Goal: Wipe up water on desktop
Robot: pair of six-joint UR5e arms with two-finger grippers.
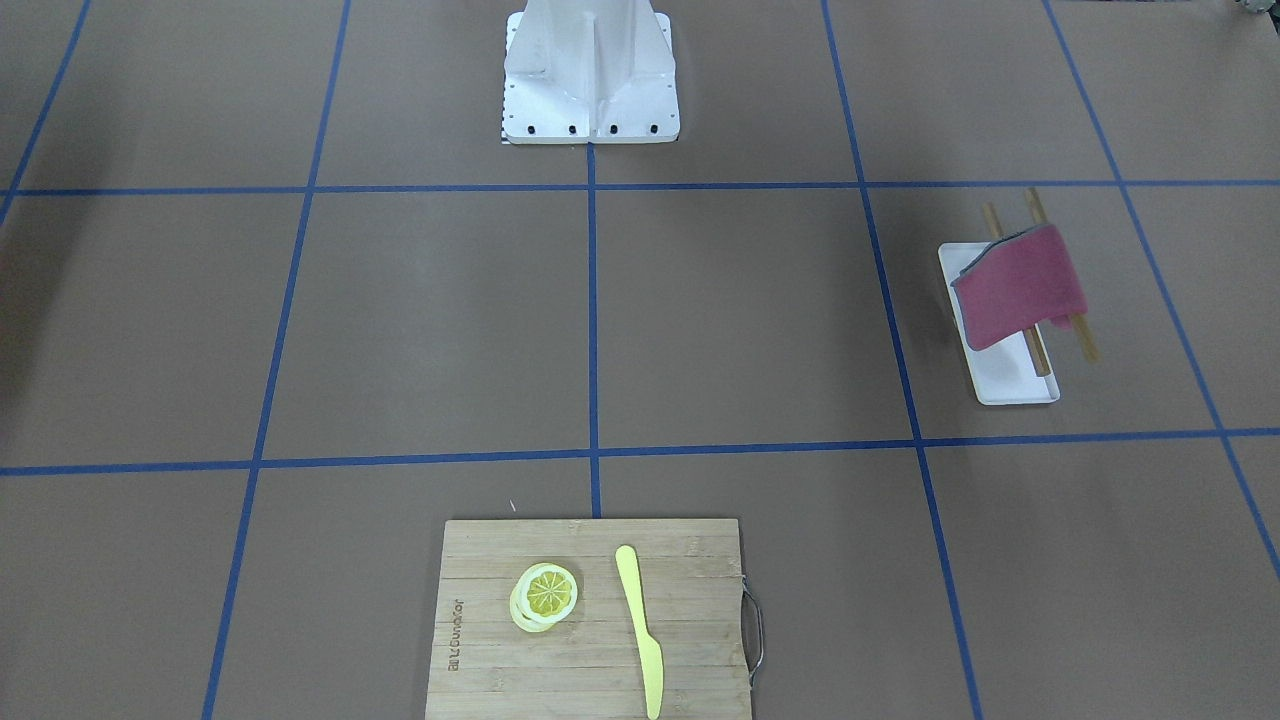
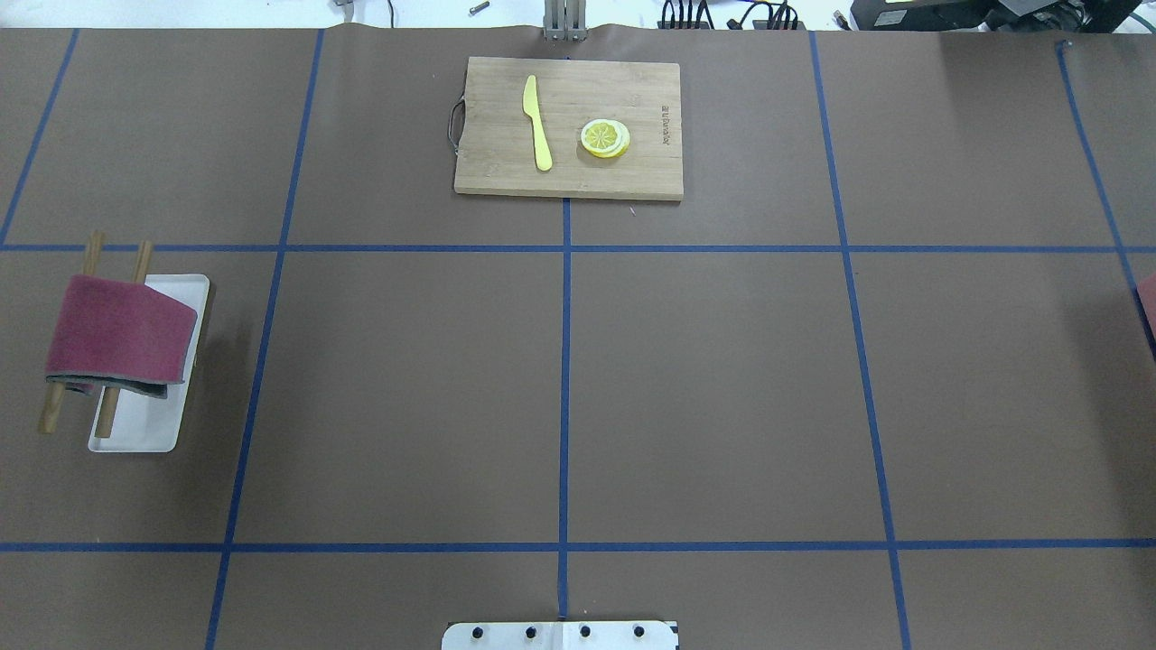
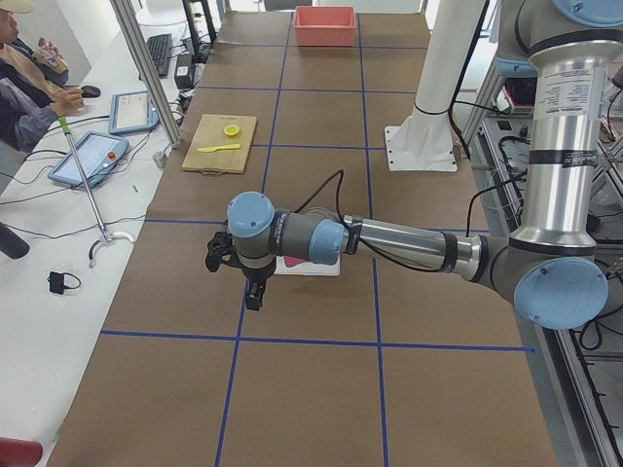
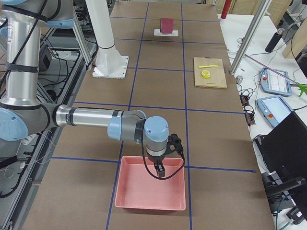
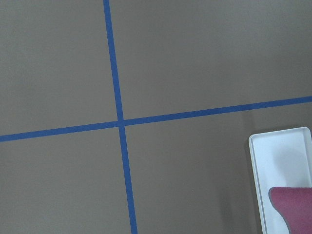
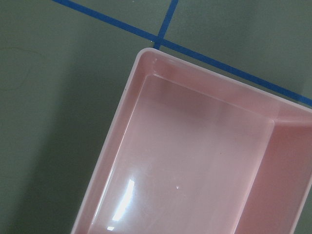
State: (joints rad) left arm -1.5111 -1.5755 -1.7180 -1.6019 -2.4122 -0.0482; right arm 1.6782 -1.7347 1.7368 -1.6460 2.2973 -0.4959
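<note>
Cutting board [image 1: 690, 600] on desktop [image 1: 430, 320], cloth [image 1: 1020, 285] over tray [image 1: 1012, 385]

**Hidden, Clipped, Unclear**

The left end effector [image 3: 253, 297] and the right end effector [image 4: 160, 169] appear only in the side views, so their finger spread cannot be told. The left arm [image 3: 399, 241] covers most of the white tray [image 2: 149, 424] in the left side view. The red cloth [image 2: 117, 334] hides part of the wooden rods [image 2: 105, 420]. The pink bin [image 2: 1149, 302] is a sliver at the overhead view's right edge. The cutting board [image 1: 560, 660] and yellow knife [image 1: 650, 665] run off the front-facing view's bottom edge.
</note>
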